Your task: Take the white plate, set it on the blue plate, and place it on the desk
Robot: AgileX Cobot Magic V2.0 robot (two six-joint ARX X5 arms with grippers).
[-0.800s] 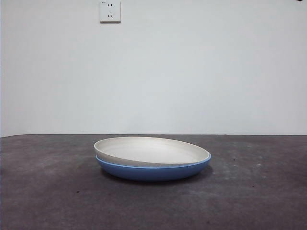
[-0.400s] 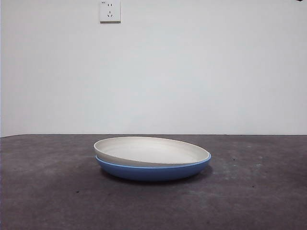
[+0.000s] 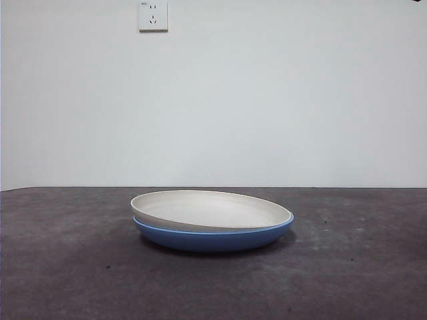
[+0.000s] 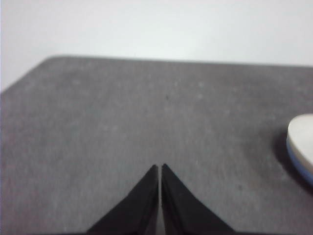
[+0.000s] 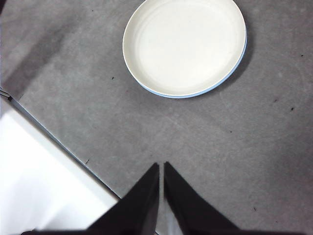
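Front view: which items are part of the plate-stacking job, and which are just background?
Job:
white plate, sitting tilted in the blue plate
blue plate, resting on the desk
desk
left gripper and right gripper, both shut, off the plates

Background:
wall socket
white wall

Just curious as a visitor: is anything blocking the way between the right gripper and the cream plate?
Nothing visible. Only bare grey desk lies between the right gripper and the round cream plate on the blue plate.

A dark grey speckled table (image 3: 67, 267) is filling the lower frame, carrying a blue plate (image 3: 213, 239) at centre.
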